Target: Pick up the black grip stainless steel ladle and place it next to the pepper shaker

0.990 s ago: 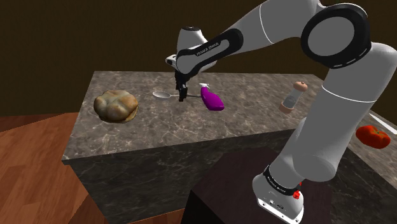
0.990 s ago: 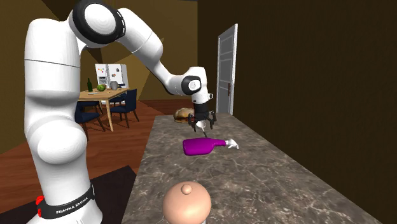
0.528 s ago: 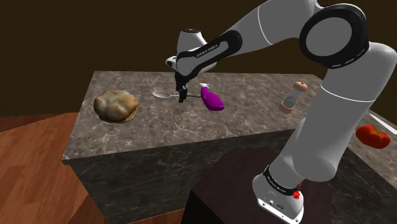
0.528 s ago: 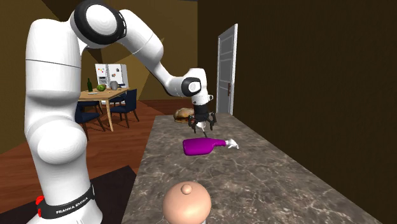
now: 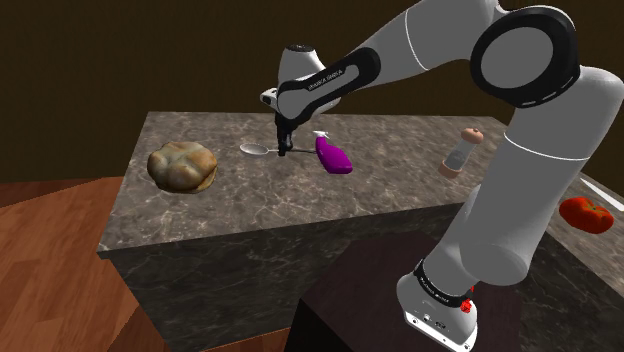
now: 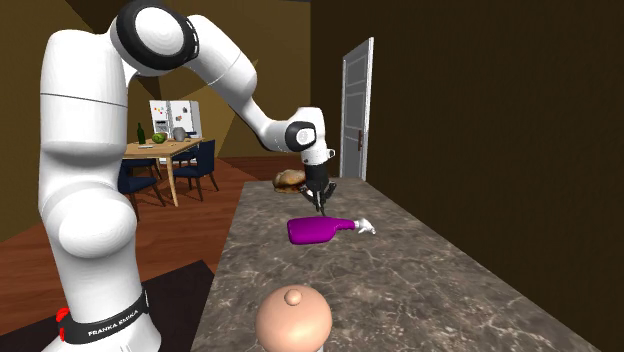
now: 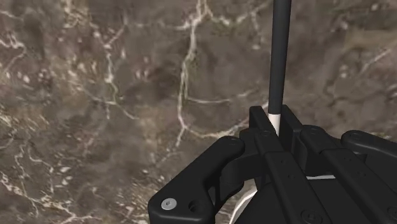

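Observation:
The ladle lies flat on the dark marble counter (image 5: 250, 205); its silver bowl (image 5: 254, 149) points toward the shoulder view's left. In the wrist view its thin black handle (image 7: 278, 57) runs away from the fingers. My black gripper (image 5: 285, 148) points straight down and is shut on the ladle where the black grip meets the silver shaft (image 7: 273, 119). The same gripper (image 6: 318, 203) stands just behind the purple bottle in the second exterior view. The pepper shaker (image 5: 460, 153) stands far off at the shoulder view's right; its round top (image 6: 293, 318) shows close up in the second exterior view.
A purple spray bottle (image 5: 333, 155) lies right beside the gripper. A round bread loaf (image 5: 182, 166) sits near the counter's left end. A red tomato-like thing (image 5: 586, 213) lies at the far right. A white door (image 6: 355, 110) and a dining table (image 6: 160, 150) stand beyond.
The fingers stood apart astride the ladle's handle in the earlier frames and have now closed on it. The arm and the ladle have not moved.

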Robot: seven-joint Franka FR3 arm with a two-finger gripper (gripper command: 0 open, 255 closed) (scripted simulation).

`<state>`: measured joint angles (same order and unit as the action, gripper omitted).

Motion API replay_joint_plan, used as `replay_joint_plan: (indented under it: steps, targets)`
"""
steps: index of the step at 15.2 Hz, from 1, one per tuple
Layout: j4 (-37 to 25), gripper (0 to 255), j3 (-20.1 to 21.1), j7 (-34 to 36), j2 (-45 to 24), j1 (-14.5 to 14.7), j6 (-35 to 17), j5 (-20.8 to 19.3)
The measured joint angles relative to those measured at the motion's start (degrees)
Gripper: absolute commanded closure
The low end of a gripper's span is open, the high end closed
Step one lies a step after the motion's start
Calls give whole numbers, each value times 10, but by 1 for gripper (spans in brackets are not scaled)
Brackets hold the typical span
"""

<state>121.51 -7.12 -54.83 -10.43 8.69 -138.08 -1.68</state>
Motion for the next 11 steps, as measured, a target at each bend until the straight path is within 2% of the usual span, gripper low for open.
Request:
replay_joint_plan:
  steps: [4,11]
  targets:
    - [-2,255,0,0,2,0,4,0]
    - [-21,255,-1,0,29,1,49,-3]
